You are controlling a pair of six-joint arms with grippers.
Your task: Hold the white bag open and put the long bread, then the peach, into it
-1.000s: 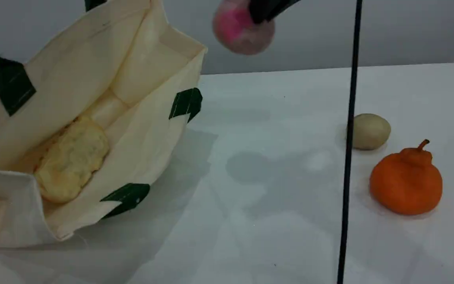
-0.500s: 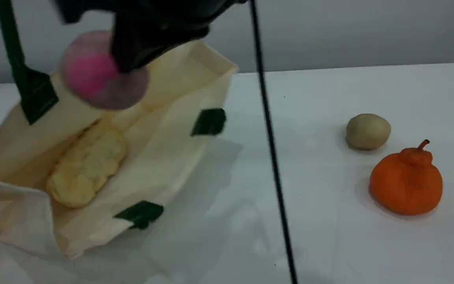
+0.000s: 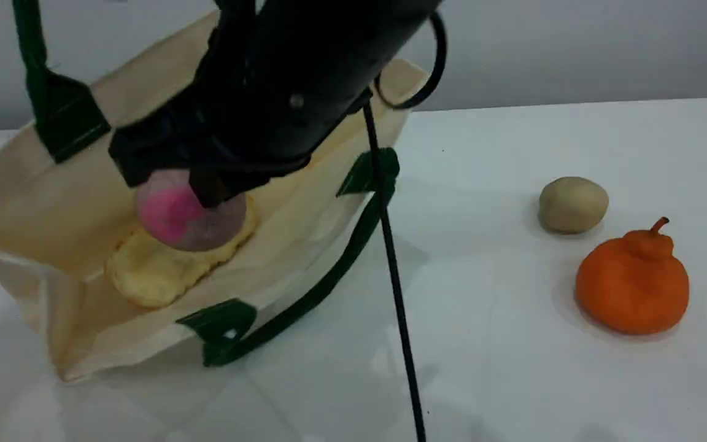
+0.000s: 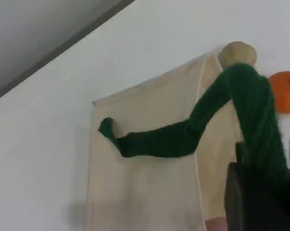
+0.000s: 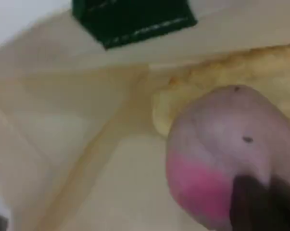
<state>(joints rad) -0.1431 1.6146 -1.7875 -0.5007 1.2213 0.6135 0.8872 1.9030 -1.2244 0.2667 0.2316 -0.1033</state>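
Observation:
The white bag (image 3: 40, 202) lies tilted with its mouth open. Its upper green handle (image 3: 29, 49) runs up out of the scene view. In the left wrist view my left gripper (image 4: 253, 195) is shut on that green handle (image 4: 183, 137). The long bread (image 3: 151, 276) lies inside the bag, pale side up. My right gripper (image 3: 206, 191) is shut on the peach (image 3: 185, 215) and holds it inside the bag's mouth, just above the bread. The right wrist view shows the peach (image 5: 221, 144) close up, with the bread (image 5: 250, 72) behind it.
A beige potato-like lump (image 3: 573, 204) and an orange stemmed fruit (image 3: 633, 285) sit at the right of the table. A black cable (image 3: 393, 270) hangs from the right arm beside the bag. The bag's lower handle (image 3: 329, 276) trails on the table.
My right arm has carried the peach left and down, from above the table into the bag's mouth. The bag has shifted right, and its lower handle has come into view.

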